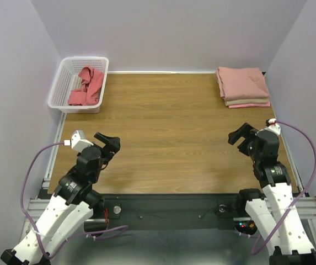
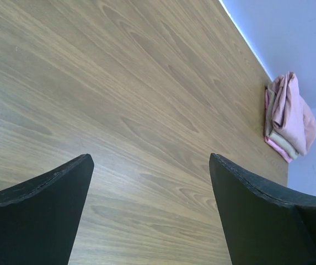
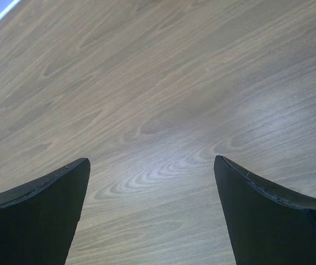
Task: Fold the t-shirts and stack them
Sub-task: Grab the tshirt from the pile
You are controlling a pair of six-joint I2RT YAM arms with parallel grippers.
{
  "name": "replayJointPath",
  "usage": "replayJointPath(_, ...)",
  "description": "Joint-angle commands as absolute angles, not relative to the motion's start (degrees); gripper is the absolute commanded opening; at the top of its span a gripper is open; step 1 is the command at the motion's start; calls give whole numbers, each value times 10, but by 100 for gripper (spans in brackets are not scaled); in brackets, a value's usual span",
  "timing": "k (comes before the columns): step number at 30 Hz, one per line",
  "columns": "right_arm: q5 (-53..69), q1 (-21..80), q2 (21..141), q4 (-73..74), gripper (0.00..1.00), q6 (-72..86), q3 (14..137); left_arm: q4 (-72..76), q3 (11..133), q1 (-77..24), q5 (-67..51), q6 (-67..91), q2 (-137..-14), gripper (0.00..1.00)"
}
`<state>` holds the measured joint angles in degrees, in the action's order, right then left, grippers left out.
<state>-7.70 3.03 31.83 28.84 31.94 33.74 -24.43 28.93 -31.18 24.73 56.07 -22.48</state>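
One coral-red shirt (image 1: pixel 87 87) lies crumpled in the white basket (image 1: pixel 58 83) at the desk's (image 1: pixel 169 138) far-left corner, so we judge fetching it for folding comes next, a reach for our left hand (image 2: pixel 149 157). That hand hangs spread wide over bare wood, holding nothing; our right hand (image 3: pixel 151 159) is equally wide and empty. Folded pink and beige shirts (image 1: pixel 243 87) sit stacked far right.

table (image 1: pixel 169 143): wood-grain, faint sheen; t-shirts (image 1: pixel 242 86): soft cloth; basket (image 1: pixel 64 83): white plastic lattice
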Motion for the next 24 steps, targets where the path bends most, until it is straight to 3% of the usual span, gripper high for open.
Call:
replayJointPath(1,-78,29,315,265,100,323,338,-226,284,-318,260,552,-228,99)
replayJointPath(6,-93,29,288,265,100,331,336,-203,303,-318,275,519,-275,99)
replayJointPath(15,-123,29,231,261,100,365,314,-129,499,-299,367,385,-445,98)
replayJointPath(24,-111,29,279,253,100,358,313,-98,713,-67,218,279,-717,98)
